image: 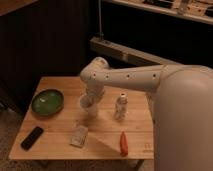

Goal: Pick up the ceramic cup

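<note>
our gripper (90,102) sits right over the ceramic cup (90,108), with the desk (60,135) below; we cannot tell its grip, so we lift straight, slowly.

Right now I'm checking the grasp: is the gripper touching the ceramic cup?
Cannot tell. In the camera view the gripper sits directly over the ceramic cup, the arm hiding where they meet, so neither contact nor gap shows.

Readable text: I can make out none anywhere.
White bottle (120,106): its label is illegible to me.
Claw (89,105): no markings I can read; it sits right over the ceramic cup (90,109), near mid-table.
</note>
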`<state>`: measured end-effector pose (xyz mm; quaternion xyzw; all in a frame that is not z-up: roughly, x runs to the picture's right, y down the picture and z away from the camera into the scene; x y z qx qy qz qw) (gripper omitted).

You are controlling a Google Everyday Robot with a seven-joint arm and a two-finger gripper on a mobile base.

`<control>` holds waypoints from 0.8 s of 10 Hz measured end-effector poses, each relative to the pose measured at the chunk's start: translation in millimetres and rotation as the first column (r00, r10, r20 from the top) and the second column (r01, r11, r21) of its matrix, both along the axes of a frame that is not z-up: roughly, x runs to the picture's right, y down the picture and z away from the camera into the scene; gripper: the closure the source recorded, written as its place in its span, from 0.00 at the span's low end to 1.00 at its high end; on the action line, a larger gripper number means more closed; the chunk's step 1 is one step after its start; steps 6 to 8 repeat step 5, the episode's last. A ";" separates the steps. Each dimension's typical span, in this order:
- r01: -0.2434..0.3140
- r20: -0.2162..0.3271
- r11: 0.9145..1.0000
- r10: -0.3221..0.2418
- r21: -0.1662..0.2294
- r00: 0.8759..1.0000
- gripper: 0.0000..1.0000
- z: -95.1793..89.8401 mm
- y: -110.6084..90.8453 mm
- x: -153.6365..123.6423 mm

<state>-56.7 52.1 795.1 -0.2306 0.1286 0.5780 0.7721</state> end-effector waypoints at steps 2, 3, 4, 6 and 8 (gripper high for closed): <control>0.001 0.007 1.000 -0.001 -0.004 1.000 0.96 -0.2 0.9 -1.3; 0.002 0.007 1.000 -0.002 -0.005 1.000 0.96 0.4 1.8 -1.3; 0.004 0.006 1.000 -0.004 -0.001 1.000 0.96 -1.7 -1.1 -0.2; 0.004 0.006 1.000 -0.004 0.004 1.000 0.96 -4.9 -5.2 0.6; 0.004 0.006 1.000 -0.004 0.004 1.000 0.96 -4.9 -5.2 0.6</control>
